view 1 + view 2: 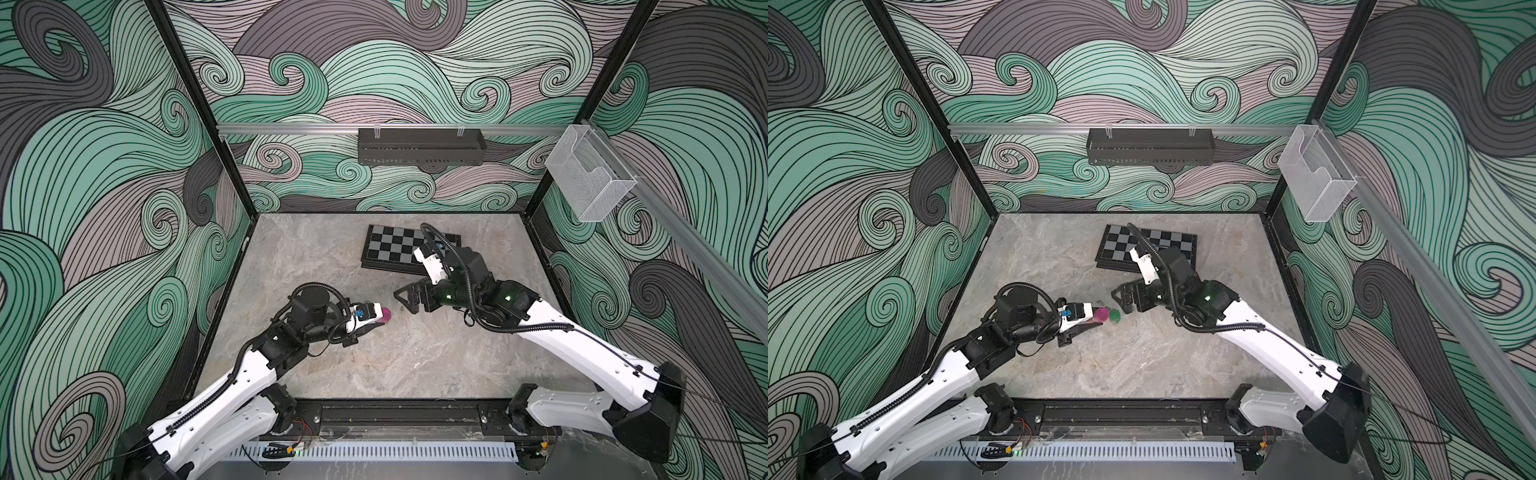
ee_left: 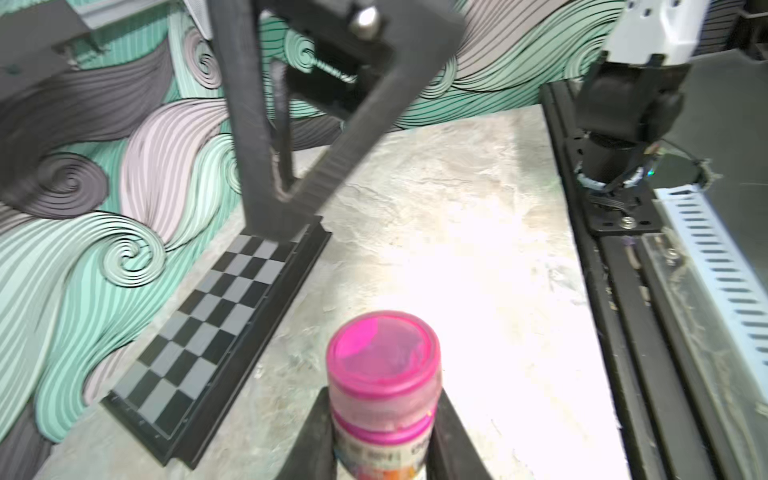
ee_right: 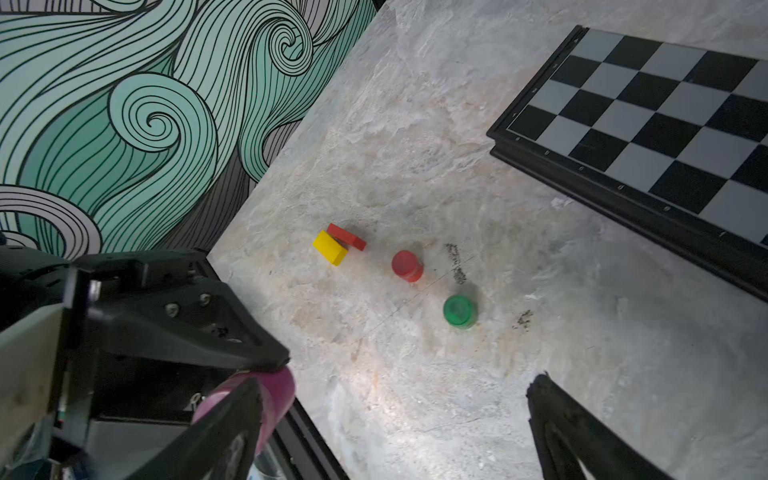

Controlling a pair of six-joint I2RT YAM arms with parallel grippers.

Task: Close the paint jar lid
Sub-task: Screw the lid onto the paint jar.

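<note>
Marbled grey tabletop [image 1: 415,361], swirl-print walls. Left claw [image 2: 384,415] clamped on pink paint jar [image 2: 384,374]; pink lid [image 2: 382,345] on its mouth, tightness unclear. Right claw [image 3: 397,383] spread wide, holding nothing, jar just beside one finger. Beyond right claw, apart from it: green round piece [image 3: 459,311], red cylinder [image 3: 407,266], yellow block [image 3: 330,247] touching red block [image 3: 347,237]; chessboard [image 3: 648,124] off to one side
</note>
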